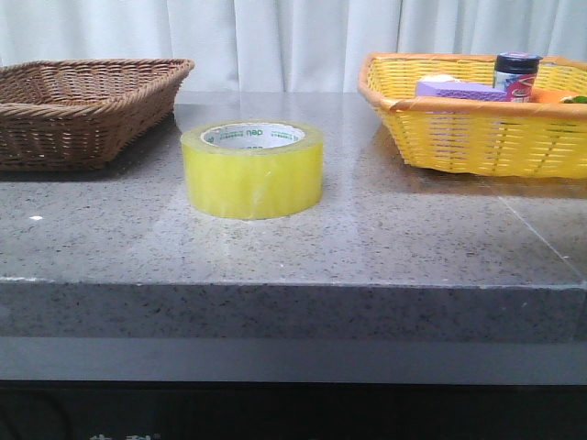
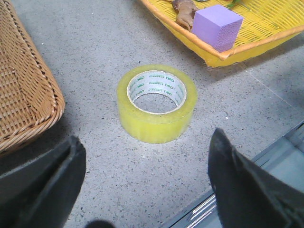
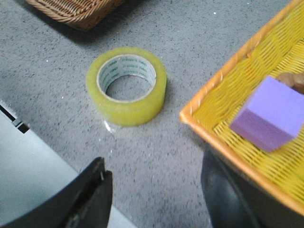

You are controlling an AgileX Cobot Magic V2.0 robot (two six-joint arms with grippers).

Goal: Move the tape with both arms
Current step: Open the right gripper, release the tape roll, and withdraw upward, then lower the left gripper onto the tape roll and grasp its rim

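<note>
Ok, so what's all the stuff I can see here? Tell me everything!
tape: one, see-through yellow with a white-and-green core, lying flat on the counter between the two baskets.
brown basket: one, brown wicker, left of the tape.
yellow basket: one, yellow with an orange rim, right of the tape.
purple block: one, purple, inside the yellow basket.
jar: one, dark lid, inside the yellow basket behind the block.
counter: one, speckled grey stone, under everything.
curtain: white, behind the counter.
left end effector: black, open, above the counter near the tape.
right end effector: black, open, by the yellow basket.
</note>
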